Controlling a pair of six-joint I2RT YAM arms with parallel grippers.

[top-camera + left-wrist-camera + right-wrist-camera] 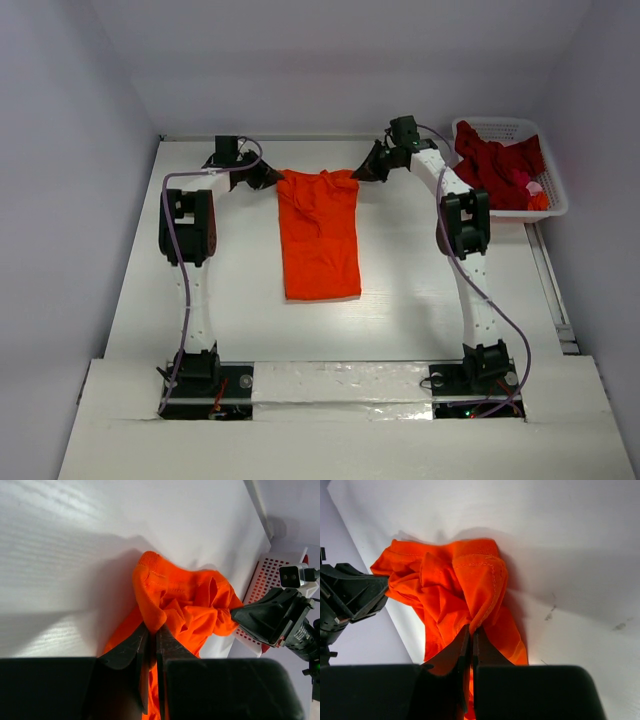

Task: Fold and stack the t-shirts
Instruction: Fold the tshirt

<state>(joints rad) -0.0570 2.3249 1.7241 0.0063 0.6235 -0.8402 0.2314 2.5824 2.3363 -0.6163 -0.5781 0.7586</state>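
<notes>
Now, orange t-shirt (318, 235) between left claw (272, 178) and right claw (360, 172), both closed on it.

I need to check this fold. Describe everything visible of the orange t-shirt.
The orange t-shirt is plain, soft, bright orange cloth. It lies lengthwise on the white table, its near part flat with a straight hem, its far end bunched and wrinkled. There the left pincer and the right pincer are each shut on a corner, one at either side. Stitched seams show at the pinched edges. It lies apart from the basket.
</notes>
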